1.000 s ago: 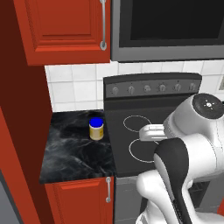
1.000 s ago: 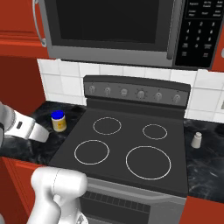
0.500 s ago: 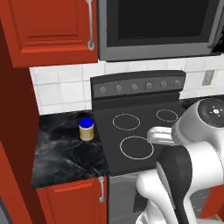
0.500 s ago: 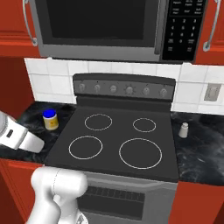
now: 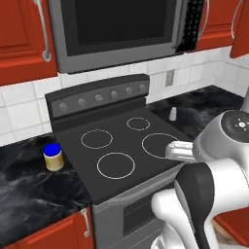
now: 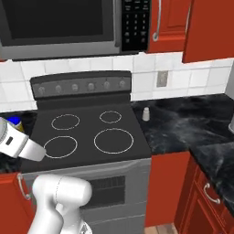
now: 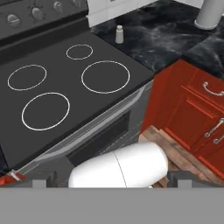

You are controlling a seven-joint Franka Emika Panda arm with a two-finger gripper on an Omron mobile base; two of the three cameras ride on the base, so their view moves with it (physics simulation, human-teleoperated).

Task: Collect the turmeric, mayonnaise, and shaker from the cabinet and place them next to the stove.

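The mayonnaise (image 5: 53, 157), a cream jar with a blue lid, stands on the dark counter left of the stove (image 5: 121, 146); its blue lid (image 6: 14, 121) peeks out behind my arm. The small pale shaker (image 5: 172, 114) (image 6: 146, 114) (image 7: 119, 34) stands on the counter right of the stove (image 6: 87, 132) (image 7: 65, 87). The turmeric is out of view. A red wall cabinet (image 6: 171, 18) with a silver handle hangs right of the microwave, and a red door panel (image 6: 210, 27) juts out beside it. My gripper (image 7: 109, 183) is open and holds nothing, raised above stovetop height in front of the stove.
A black microwave (image 5: 116, 29) hangs over the stove. Another red wall cabinet (image 5: 19, 39) sits at the upper left. Red base drawers (image 7: 192, 109) with silver handles stand right of the oven. A white paper-towel cylinder (image 7: 210, 15) is on the right counter.
The base has turned right, so the whole scene has slid left in both base views. The right counter and its cabinets have come into view. The jar and shaker have not moved.
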